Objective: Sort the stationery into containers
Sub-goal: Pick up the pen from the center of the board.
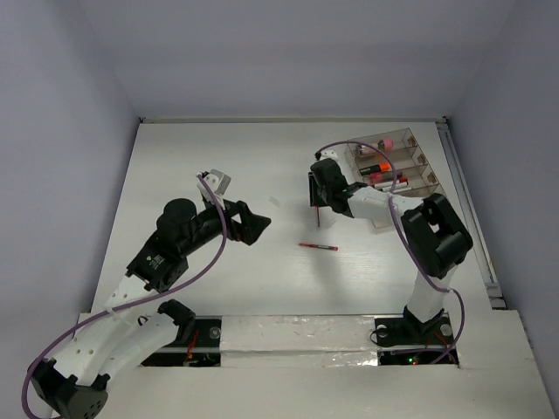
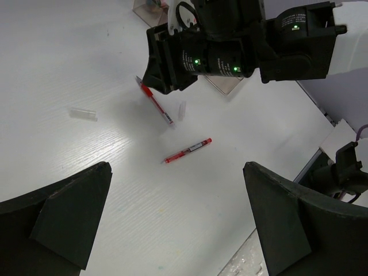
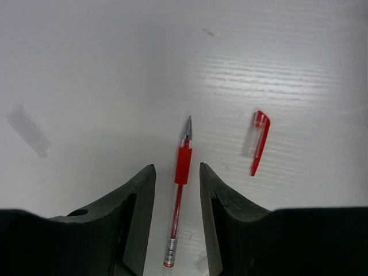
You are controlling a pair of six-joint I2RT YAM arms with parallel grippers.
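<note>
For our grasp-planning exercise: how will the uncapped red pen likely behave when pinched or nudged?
The pen looks stiff and light, a thin straight barrel. Round and clipless, a cap lying apart, it would probably roll if nudged sideways. The bare tip might mark the table.

Red pen [image 3: 183, 167], red-clipped clear cap [image 3: 259, 142], white table [image 3: 115, 57].
</note>
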